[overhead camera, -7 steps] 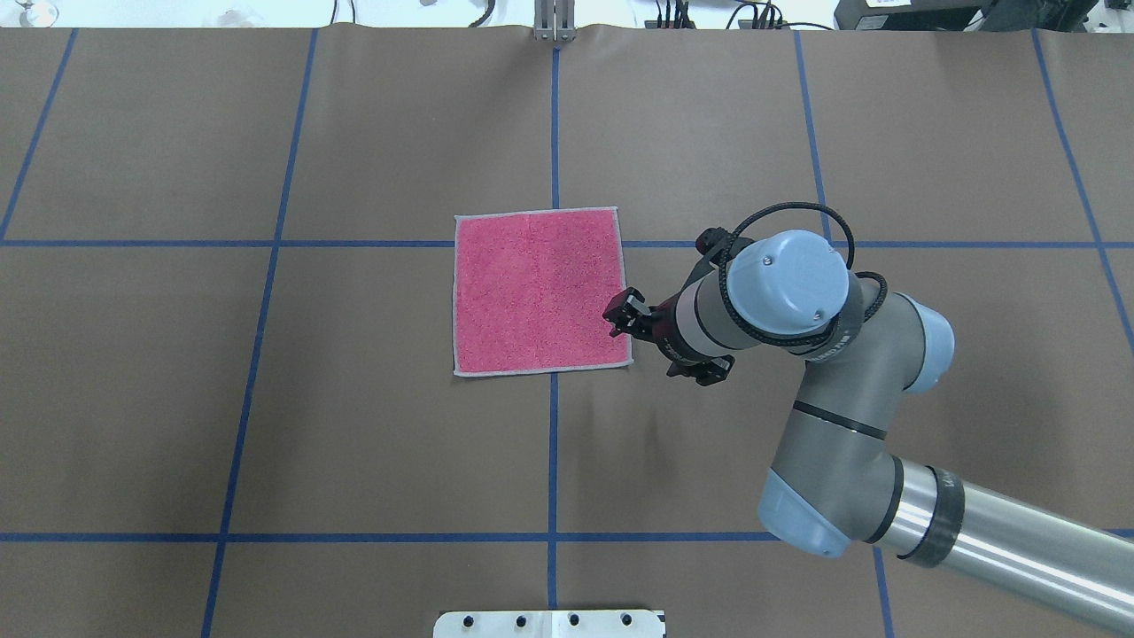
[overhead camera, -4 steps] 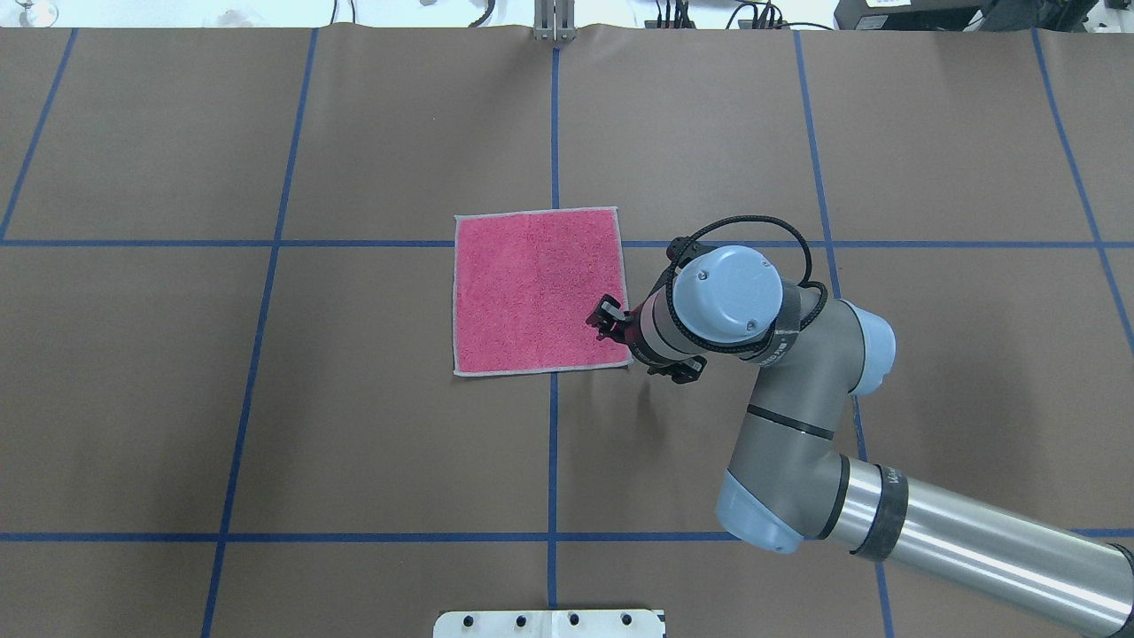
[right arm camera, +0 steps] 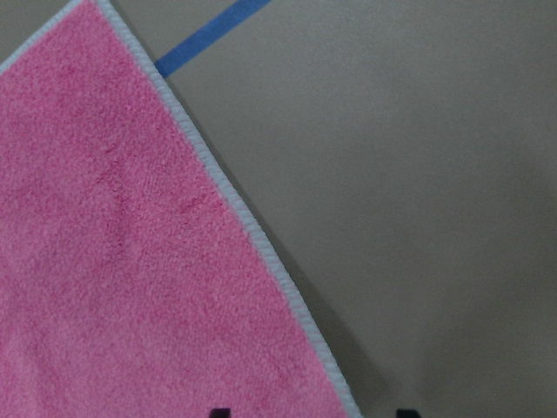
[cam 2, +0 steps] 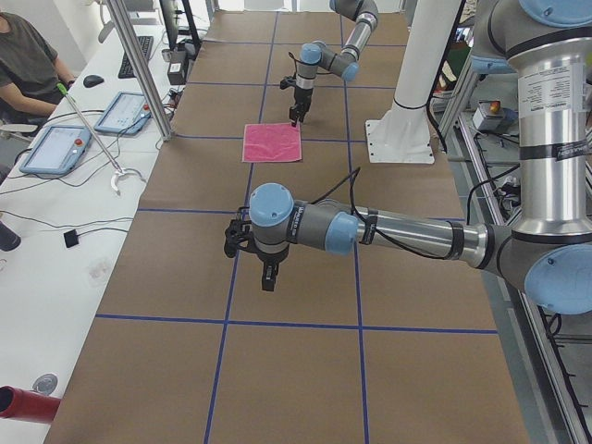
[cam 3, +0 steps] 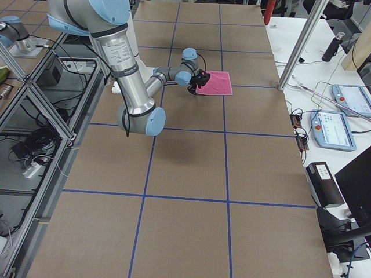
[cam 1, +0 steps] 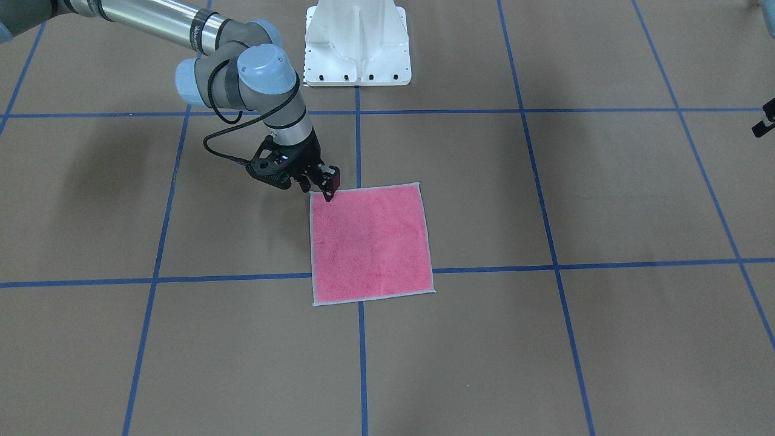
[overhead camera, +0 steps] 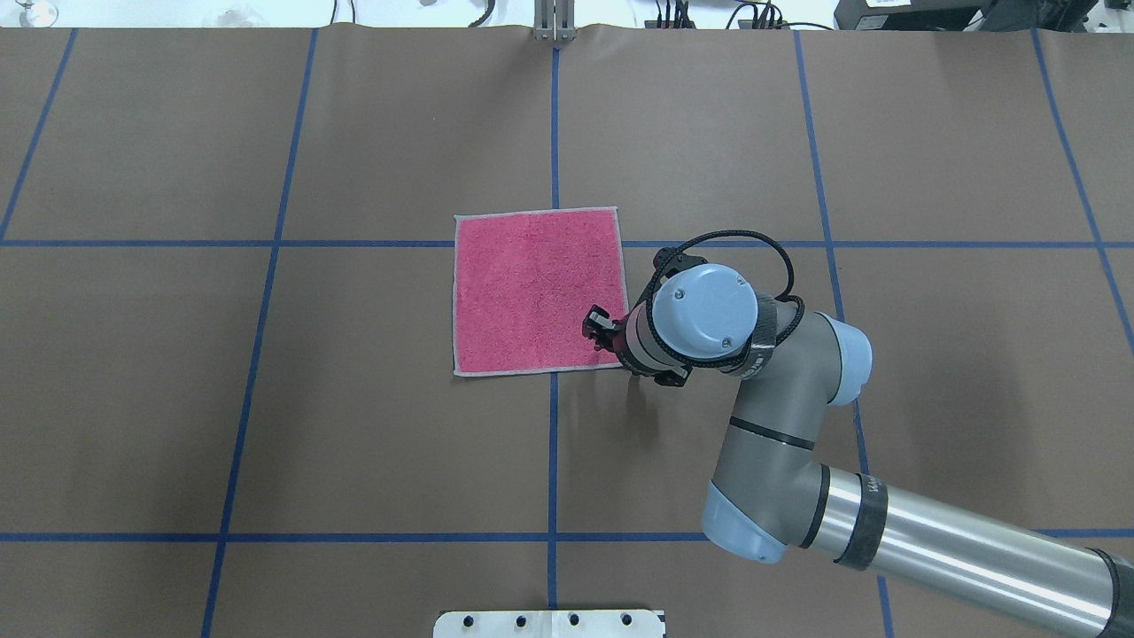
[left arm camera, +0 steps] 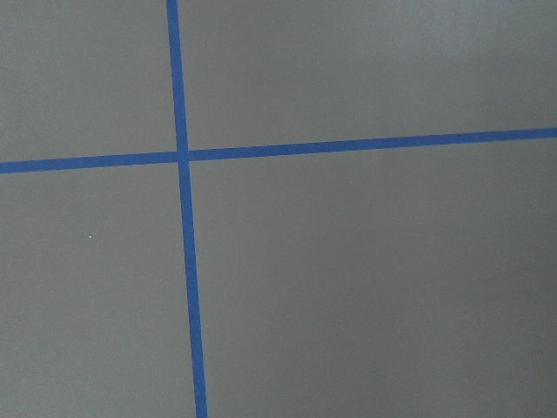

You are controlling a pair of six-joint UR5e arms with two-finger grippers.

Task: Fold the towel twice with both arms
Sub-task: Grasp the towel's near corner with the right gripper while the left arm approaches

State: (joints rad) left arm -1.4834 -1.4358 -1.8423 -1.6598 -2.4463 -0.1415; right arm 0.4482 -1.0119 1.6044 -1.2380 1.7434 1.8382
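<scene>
Right hand points down, fingers spread apart

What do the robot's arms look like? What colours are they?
The right arm and the left arm are both round silver-grey tubes with light blue caps at the joints. A black band rings each shiny tube. A black cable loops round the right wrist. Each arm ends in a small black claw: the right pincer and the left pincer.
</scene>
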